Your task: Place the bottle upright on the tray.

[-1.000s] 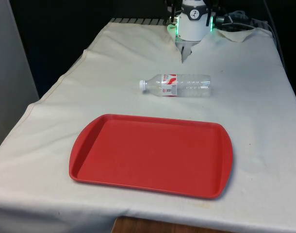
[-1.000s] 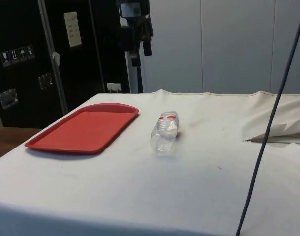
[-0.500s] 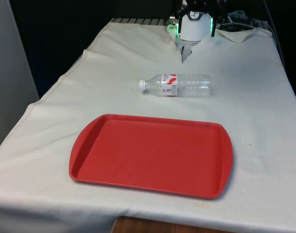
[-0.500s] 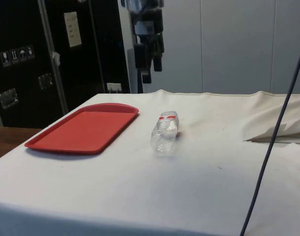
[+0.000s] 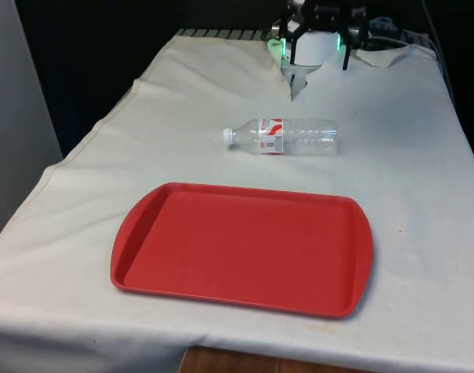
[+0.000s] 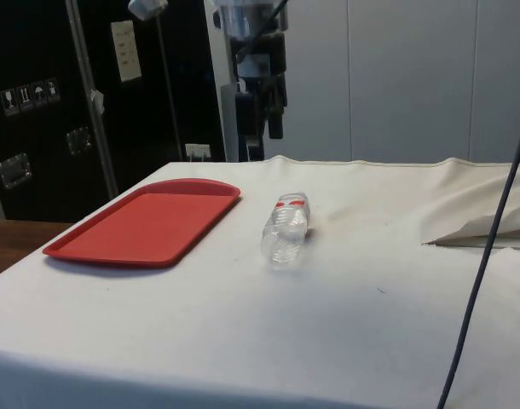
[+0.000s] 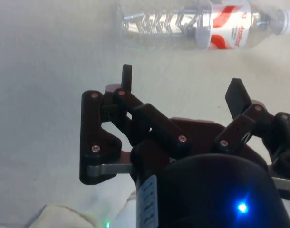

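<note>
A clear plastic bottle (image 5: 282, 136) with a red-and-white label and a white cap lies on its side on the cloth, its cap towards the front view's left. Nearer the front edge lies an empty red tray (image 5: 245, 249). My gripper (image 5: 317, 53) hangs open above the cloth behind the bottle, with nothing between its fingers. In the side view the gripper (image 6: 264, 141) is high above the bottle (image 6: 286, 230), and the tray (image 6: 145, 226) lies to one side. The wrist view has the gripper (image 7: 182, 88) spread wide, clear of the bottle (image 7: 202, 21).
The white cloth is rumpled into a fold (image 5: 385, 54) near the arm's base; that fold (image 6: 490, 232) lifts off the table in the side view. A dark cable (image 6: 482, 256) hangs across the side view. The tray lies close to the table's front edge.
The gripper has come down from higher up and now hangs lower behind the bottle, with its fingers showing in the front view. The bottle and the tray have not moved.
</note>
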